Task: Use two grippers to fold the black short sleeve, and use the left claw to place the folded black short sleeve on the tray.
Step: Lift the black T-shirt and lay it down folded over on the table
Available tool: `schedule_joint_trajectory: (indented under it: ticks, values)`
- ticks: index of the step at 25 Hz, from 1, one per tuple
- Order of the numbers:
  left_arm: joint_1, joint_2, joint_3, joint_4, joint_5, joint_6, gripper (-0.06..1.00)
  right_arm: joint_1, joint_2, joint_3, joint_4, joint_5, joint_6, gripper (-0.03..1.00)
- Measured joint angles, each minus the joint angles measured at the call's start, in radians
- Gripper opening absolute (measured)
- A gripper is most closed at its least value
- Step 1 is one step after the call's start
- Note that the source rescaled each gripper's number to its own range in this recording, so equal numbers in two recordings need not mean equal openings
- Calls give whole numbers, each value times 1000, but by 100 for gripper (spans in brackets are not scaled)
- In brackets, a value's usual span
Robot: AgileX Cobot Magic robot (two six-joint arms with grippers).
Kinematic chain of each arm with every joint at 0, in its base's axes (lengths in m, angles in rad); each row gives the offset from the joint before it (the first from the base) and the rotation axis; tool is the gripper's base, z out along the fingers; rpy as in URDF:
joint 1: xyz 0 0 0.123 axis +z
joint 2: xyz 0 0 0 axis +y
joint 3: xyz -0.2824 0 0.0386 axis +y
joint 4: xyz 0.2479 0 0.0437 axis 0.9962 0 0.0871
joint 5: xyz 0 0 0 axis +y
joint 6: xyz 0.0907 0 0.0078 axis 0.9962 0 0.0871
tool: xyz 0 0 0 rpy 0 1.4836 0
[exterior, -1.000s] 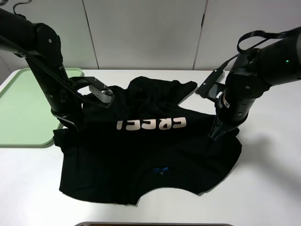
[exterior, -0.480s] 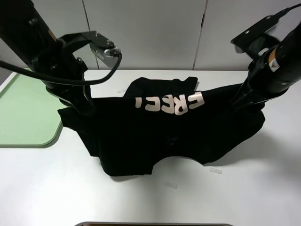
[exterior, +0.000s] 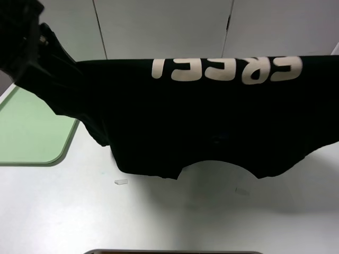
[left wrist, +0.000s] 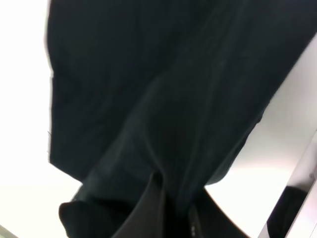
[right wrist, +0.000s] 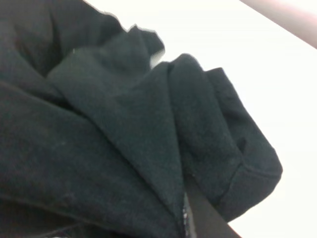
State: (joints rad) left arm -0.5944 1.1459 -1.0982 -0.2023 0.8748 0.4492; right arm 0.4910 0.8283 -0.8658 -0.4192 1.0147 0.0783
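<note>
Our left gripper (left wrist: 171,201) and right gripper (right wrist: 187,201) are each clamped tight on a bunch of cloth, holding the black short sleeve (exterior: 212,116) stretched in the air over the desk (exterior: 159,217), beside the pale green tray (exterior: 29,132). To fold it cleanly, we should keep the top edge taut and level. Both sides should come down together so the hanging part lands flat.

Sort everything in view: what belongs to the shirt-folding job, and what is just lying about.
Job in hand:
black short sleeve, held up
tray, pale green

Lying about:
small pale scrap on the table
second scrap, fainter, under the shirt's hem
</note>
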Motion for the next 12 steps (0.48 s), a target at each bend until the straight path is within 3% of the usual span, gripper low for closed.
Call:
schedule_joint_trajectory:
  ticks: [7,12]
  values:
    - [-4,-179,-6,-118,41,0,1,8,-280,0,26,100,-112,0]
    - [-5,-279,-61,-151,69,-11,1,8,-344,-59,60,132,-185,0]
